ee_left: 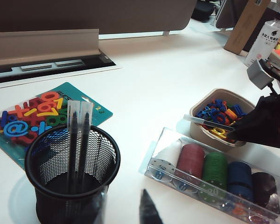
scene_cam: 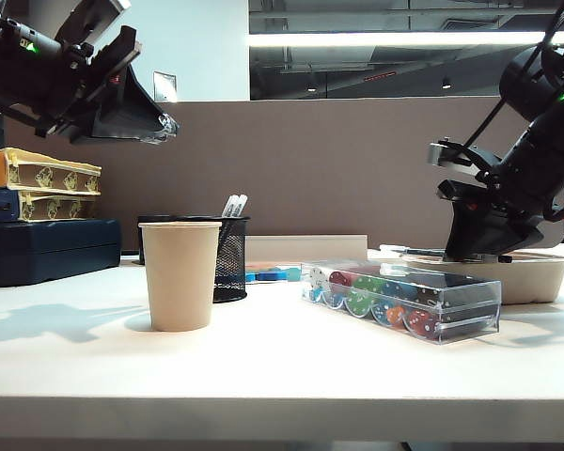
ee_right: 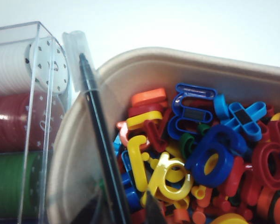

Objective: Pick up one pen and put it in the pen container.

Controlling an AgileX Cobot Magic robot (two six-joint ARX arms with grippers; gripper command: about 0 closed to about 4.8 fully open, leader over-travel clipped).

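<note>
The pen (ee_right: 95, 126) is slim and dark with a clear cap. It lies slanted across the rim of the beige tray (ee_right: 177, 58), above coloured plastic letters. My right gripper (ee_right: 123, 210) is low over the tray with one finger on each side of the pen's shaft. A small gap still shows, so it is open. In the exterior view it hangs at the right (scene_cam: 479, 252) over the pen (scene_cam: 409, 251). The pen container (scene_cam: 230, 258), a black mesh cup (ee_left: 72, 172), holds two white-topped pens. My left gripper (scene_cam: 155, 122) hovers high at the left, open and empty (ee_left: 123, 212).
A tan paper cup (scene_cam: 180, 274) stands in front of the mesh cup. A clear case of poker chips (scene_cam: 404, 299) lies between the cup and the tray (scene_cam: 536, 277). A teal mat of letters (ee_left: 42, 114) lies behind the cup. Stacked boxes (scene_cam: 38, 207) sit far left.
</note>
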